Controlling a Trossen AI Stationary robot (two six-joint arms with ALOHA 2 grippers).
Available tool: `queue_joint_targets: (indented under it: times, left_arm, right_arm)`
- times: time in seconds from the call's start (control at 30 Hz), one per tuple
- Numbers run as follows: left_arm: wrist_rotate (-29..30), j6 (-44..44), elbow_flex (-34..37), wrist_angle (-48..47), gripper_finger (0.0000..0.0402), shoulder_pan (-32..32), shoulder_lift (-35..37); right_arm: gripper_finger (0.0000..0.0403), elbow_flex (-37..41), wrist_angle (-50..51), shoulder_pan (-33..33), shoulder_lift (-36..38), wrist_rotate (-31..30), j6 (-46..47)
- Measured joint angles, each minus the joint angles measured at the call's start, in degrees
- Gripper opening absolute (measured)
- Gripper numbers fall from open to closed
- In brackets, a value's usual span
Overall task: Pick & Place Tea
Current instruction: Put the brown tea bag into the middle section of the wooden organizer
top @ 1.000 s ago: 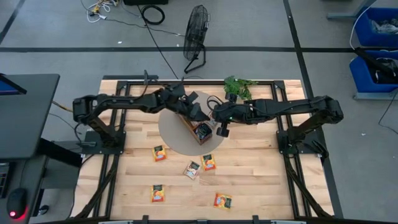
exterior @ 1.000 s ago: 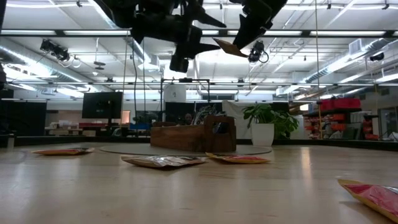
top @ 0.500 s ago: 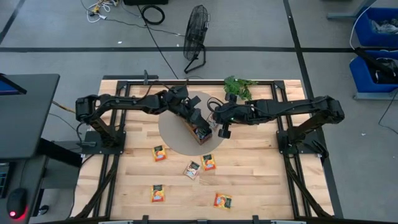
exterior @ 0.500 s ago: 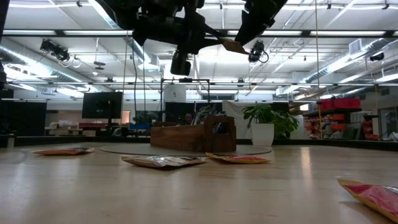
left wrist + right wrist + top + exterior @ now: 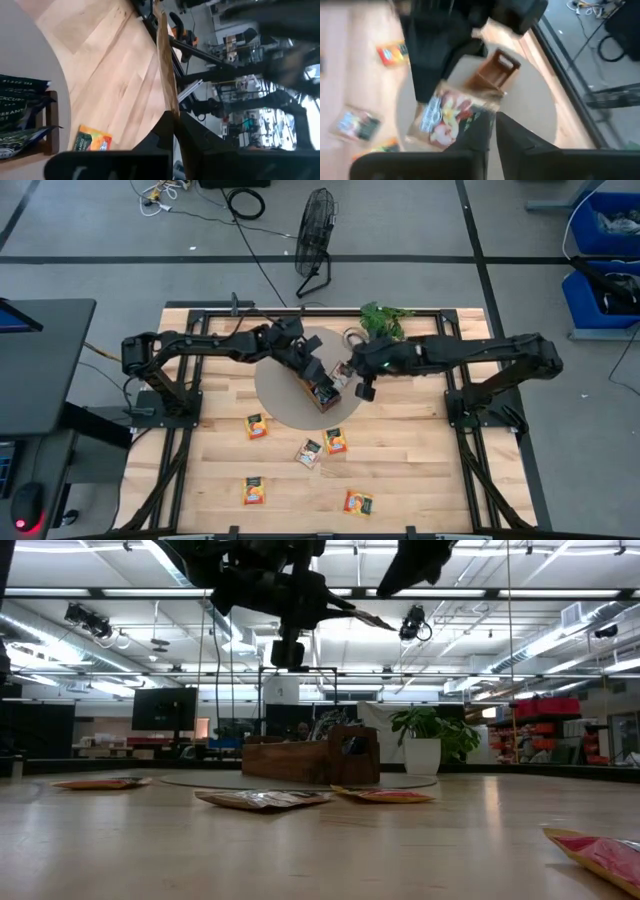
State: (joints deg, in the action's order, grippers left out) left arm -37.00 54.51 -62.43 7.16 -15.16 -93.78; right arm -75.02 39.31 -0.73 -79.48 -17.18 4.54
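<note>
One sachet (image 5: 366,615): pinched at one edge by the closed left tool (image 5: 322,604), aloft over the tray (image 5: 320,393).
Right tool (image 5: 417,562): near, holds nothing; opening cannot be told.
Risk: the edge grip may slip, so the sachet could miss the tray.
Low view: shows the gap between right tool and sachet, which the high view hides.

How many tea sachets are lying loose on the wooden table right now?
5: one left, two touching at the middle, and two nearest the front edge. More sit in the wooden tray, and one is held aloft.
</note>
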Motion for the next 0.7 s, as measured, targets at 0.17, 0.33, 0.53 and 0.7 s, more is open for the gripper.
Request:
queue_joint_targets:
  times: [0.17,0.33,0.53,0.7]
  left_arm:
    - [-0.1,-2.7,0.0,0.0,0.0011,0.0,0.0]
    - [-0.2,-4.2,0.0,1.0,0.001,0.3,0.1]
    - [-1.2,-4.6,0.0,5.1,0.0009,1.2,0.1]
    - [-1.8,-1.8,0.0,11.9,0.0009,2.7,0.2]
  right_arm:
    - [0.006,0.0,-0.8,1.8,5.3,7.7,8.0]
    - [0.0092,0.0,-1.0,5.5,8.9,15.8,19.0]
    - [0.0154,0.0,1.0,10.7,9.5,28.5,29.4]
    - [0.0213,0.0,2.0,12.4,7.5,35.2,30.2]
